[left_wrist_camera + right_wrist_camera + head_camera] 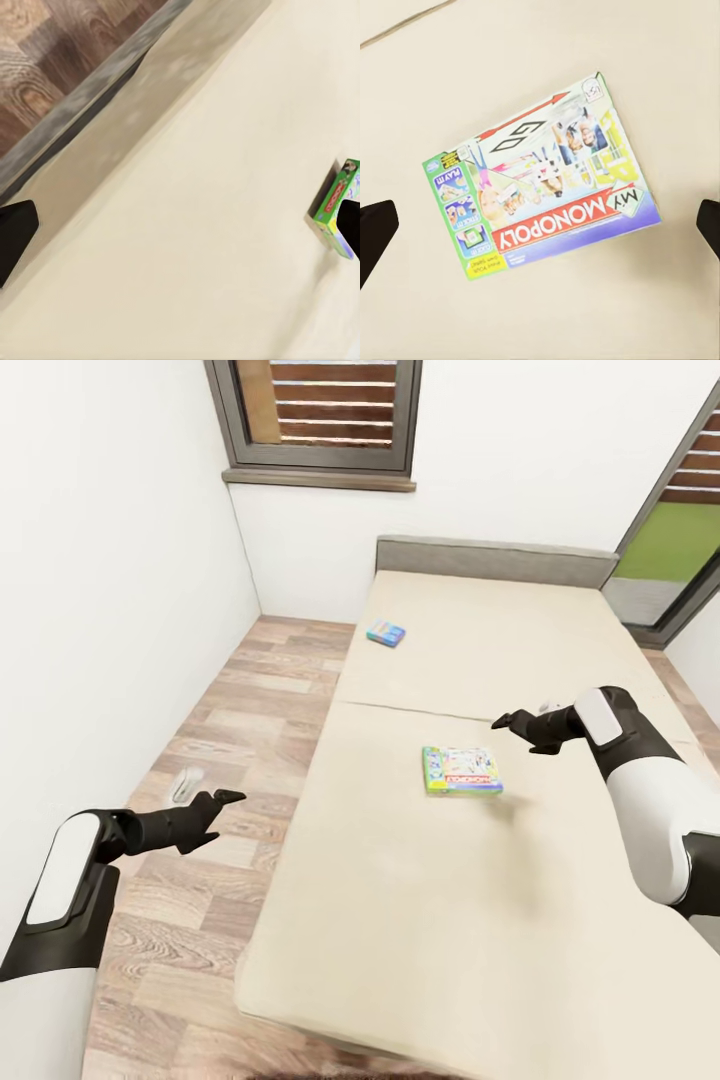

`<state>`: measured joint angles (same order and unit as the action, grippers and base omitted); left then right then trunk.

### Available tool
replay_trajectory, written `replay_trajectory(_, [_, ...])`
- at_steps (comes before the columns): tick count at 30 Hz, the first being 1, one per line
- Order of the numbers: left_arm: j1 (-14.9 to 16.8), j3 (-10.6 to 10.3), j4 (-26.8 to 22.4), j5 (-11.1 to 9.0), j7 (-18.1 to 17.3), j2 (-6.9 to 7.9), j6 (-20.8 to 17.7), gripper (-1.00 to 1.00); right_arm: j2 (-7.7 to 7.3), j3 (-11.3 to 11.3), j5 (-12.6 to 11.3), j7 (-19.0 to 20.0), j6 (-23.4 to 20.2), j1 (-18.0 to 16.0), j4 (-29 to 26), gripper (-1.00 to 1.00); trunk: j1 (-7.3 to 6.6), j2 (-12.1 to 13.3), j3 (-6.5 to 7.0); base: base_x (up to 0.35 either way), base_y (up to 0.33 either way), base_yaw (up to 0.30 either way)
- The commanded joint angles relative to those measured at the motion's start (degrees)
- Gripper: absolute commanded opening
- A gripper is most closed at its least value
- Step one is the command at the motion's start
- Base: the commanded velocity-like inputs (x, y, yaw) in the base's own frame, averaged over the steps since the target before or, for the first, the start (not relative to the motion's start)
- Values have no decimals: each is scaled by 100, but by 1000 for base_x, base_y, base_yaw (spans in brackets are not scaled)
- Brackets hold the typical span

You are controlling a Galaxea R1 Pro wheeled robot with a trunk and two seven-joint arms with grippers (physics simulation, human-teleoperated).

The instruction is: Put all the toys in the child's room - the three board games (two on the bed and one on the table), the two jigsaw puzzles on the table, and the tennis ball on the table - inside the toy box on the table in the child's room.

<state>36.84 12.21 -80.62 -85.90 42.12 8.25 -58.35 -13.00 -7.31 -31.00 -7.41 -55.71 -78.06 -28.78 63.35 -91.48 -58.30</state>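
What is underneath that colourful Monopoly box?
The Monopoly box lies flat on the beige bed, with bare mattress all round it. Whatever might sit directly beneath it is covered.

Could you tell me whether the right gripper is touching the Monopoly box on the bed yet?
Apart. In the right wrist view the Monopoly box lies flat on the bed, with bare mattress between it and each fingertip of the open right gripper.

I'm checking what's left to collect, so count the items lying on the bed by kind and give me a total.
Large green-edged Monopoly board game: 1
Small light-blue board game: 1
Total on the bed: 2
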Motion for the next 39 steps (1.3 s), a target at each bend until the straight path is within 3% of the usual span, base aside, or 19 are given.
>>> replay_trajectory(1, [3, 4, -2, -50, 59, -9, -13, 100, 3, -13, -63, -58, -19, 0, -6, 100, 0, -2, -13, 0, 0, 96])
replay_trajectory(28, [7, -14, 12, -4, 59, -48, 25, 100, -16, -33, -51, -64, -8, 27, -184, 100, 0, -2, -248, 0, 0, 89])
replay_trajectory(39, [8, -16, 26, -2, 59, -51, 26, 100, -233, -72, -68, -67, -2, 36, -320, 100, 0, -2, -276, 0, 0, 15])
